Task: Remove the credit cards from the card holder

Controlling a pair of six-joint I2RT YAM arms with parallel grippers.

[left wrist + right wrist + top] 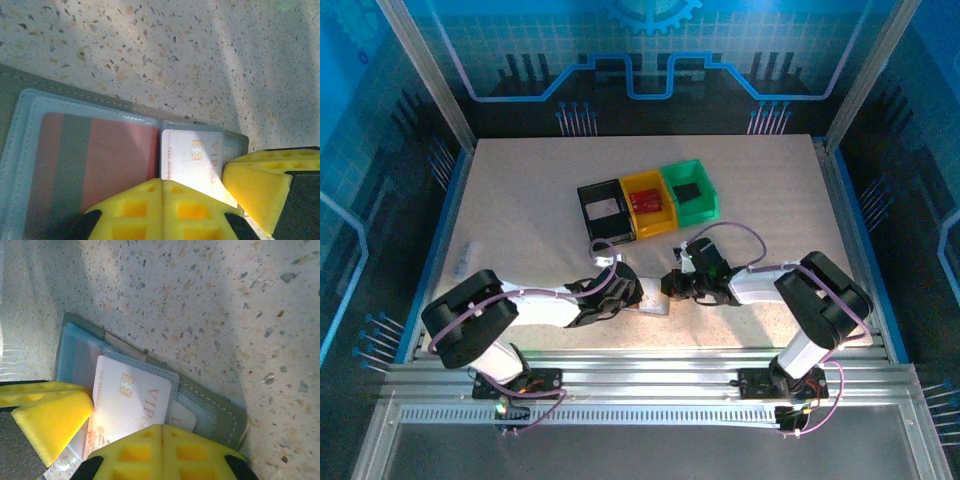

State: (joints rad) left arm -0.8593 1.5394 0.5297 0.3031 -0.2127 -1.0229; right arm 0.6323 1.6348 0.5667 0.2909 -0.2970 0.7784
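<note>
White credit card (192, 152) pinched tight by left gripper (197, 187), grey card holder (220, 412) clamped by right gripper (122, 417) near bench's (520, 200) front edge; mid-extraction; next: steady, straight pull clear.

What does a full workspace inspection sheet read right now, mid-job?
Surface: speckled table, no damage seen.
Job's things: card holder lies open; white card at the fingertips, how far out unclear; reddish card sleeved.
Clutter: black bin, yellow bin, green bin behind; small pale item far left.
Pincers: left pincer and right pincer both shut, tips on the holder; grip on a card unclear.
Cables: purple cable loops over right arm.
Surroundings: blue panels, metal frame.
</note>
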